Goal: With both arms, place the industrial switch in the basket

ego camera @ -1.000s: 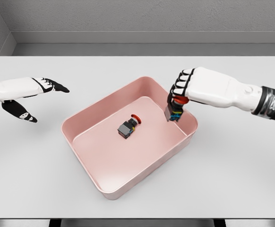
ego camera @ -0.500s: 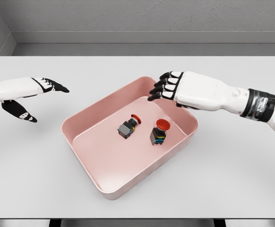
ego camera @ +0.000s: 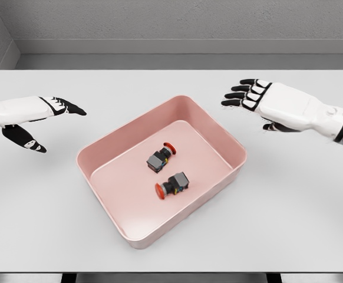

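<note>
Two industrial switches lie on their sides inside the pink basket (ego camera: 101,154). One switch (ego camera: 160,157) rests near the middle, its red button pointing to the back right. The other switch (ego camera: 172,184) lies just in front of it, red button toward the front left. My right hand (ego camera: 247,95) hovers open over the table, behind and to the right of the basket, holding nothing. Far to the left of the basket, my left hand (ego camera: 53,121) is open over the table, fingers extended.
The basket sits diagonally on a white table (ego camera: 289,194). A grey wall runs along the table's far edge.
The right hand let go of the second switch, which dropped into the basket and tipped onto its side. That hand then drew back to the right. The left arm stayed still.
</note>
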`<state>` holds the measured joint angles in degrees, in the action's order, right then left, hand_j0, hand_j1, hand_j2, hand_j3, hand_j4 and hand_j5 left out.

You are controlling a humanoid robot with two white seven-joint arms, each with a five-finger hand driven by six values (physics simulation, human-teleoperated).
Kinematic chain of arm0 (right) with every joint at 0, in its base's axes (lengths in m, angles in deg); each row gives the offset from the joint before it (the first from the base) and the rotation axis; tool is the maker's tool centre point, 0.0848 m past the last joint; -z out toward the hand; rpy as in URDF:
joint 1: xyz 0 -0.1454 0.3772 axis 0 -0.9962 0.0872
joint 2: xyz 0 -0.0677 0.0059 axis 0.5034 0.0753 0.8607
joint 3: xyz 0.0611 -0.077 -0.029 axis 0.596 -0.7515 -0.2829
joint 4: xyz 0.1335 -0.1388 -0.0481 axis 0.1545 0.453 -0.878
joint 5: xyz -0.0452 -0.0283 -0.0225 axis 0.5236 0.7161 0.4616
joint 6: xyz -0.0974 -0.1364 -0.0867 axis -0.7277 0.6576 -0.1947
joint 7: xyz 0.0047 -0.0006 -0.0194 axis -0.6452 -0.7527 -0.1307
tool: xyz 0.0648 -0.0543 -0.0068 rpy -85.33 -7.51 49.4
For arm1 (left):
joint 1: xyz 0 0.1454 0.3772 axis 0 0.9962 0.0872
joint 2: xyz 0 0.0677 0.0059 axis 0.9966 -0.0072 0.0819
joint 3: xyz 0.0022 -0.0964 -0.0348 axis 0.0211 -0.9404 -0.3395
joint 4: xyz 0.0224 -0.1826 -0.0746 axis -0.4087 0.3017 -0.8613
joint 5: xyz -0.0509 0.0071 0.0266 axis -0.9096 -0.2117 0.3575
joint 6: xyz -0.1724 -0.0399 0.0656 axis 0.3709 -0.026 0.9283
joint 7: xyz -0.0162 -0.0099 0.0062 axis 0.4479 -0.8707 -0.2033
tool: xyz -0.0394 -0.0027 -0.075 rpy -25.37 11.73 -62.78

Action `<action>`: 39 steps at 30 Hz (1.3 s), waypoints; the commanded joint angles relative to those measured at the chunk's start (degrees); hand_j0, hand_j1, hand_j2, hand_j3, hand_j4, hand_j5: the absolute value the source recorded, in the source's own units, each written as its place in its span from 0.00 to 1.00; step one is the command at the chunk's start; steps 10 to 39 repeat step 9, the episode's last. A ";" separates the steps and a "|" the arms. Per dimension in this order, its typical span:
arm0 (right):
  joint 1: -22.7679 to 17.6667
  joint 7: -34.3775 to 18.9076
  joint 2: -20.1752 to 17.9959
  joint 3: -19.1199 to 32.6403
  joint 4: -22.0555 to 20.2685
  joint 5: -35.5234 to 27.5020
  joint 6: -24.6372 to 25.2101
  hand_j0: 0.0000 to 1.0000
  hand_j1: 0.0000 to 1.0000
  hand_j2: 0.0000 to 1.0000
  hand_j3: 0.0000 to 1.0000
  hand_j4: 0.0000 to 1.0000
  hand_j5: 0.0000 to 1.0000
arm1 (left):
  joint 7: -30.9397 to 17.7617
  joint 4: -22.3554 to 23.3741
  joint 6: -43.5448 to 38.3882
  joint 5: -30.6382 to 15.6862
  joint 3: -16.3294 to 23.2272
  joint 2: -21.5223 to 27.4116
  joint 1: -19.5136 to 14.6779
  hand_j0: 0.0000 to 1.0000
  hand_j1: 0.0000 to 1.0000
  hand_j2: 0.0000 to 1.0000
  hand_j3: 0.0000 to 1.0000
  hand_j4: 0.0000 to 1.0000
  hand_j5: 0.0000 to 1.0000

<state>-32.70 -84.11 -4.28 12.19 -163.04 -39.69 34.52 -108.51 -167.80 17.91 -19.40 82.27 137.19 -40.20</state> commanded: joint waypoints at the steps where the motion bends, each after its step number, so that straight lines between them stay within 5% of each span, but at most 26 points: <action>1: -0.17 0.17 -0.66 2.50 1.29 -0.42 0.06 1.00 1.00 1.00 1.00 1.00 1.00 | 0.03 0.03 -0.12 -0.40 -0.06 0.05 0.00 1.00 1.00 1.00 1.00 1.00 1.00; 39: -0.18 0.17 -1.36 2.50 1.47 -0.42 0.06 1.00 1.00 1.00 1.00 1.00 1.00 | -0.15 0.64 -0.12 -0.40 -0.06 0.05 0.71 1.00 1.00 1.00 1.00 1.00 1.00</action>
